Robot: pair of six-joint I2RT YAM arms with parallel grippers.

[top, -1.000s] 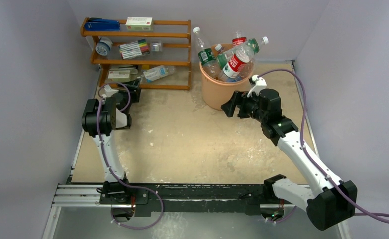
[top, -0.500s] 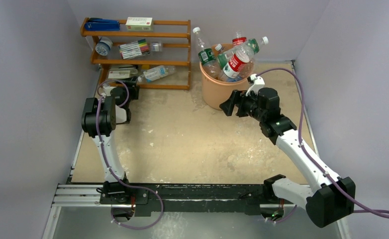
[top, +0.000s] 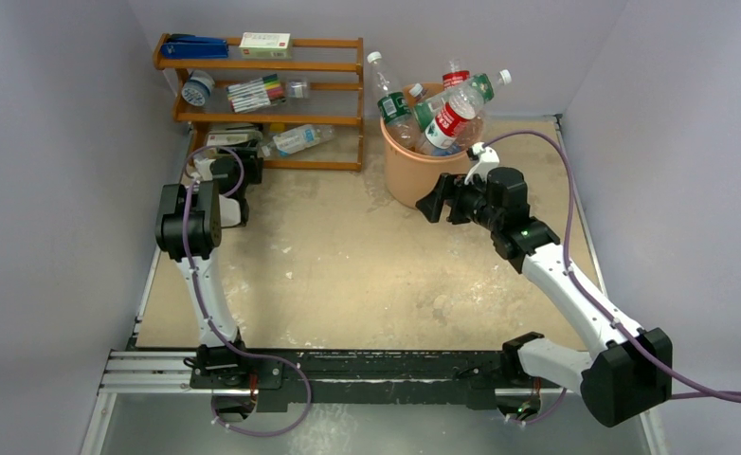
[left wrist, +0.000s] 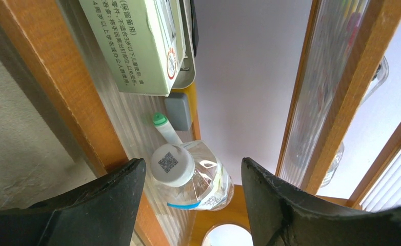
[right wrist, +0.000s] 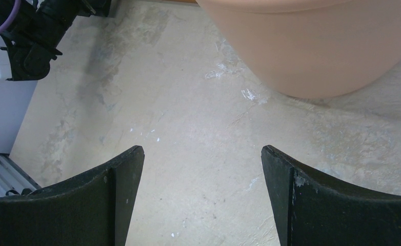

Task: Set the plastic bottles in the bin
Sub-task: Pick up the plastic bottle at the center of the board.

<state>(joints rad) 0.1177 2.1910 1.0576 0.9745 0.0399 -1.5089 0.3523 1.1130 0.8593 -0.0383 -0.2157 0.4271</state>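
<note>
Top view: the bin point(top: 414, 180) is sitting in the upper centre of the frame on the table point(top: 348, 275), and a heap of plastic bottles point(top: 447, 118) is poking out above its rim, clear with red and green labels, white caps. Judging by that, most of the job is looking done. One clear bottle point(top: 298, 140) is lying on its side on the lowest board of the wooden shelf point(top: 264, 118) at upper left, so that one is left to move. The left gripper point(top: 242, 163) is hovering just beside that shelf, and the right gripper point(top: 431, 201) is hanging just beside the bin wall. Left wrist view: the jaws are standing wide apart and holding nothing, the bottle's white cap is showing between them in the lower centre, close to the left-hand finger, contact unclear; a blue label band is showing on the clear body. A green-printed box point(left wrist: 137, 41) and a green-capped marker point(left wrist: 162, 125) are lying above it. Right wrist view: the fingers are spread wide over bare table, gripping nothing, and the peach bin is filling the upper right.
</note>
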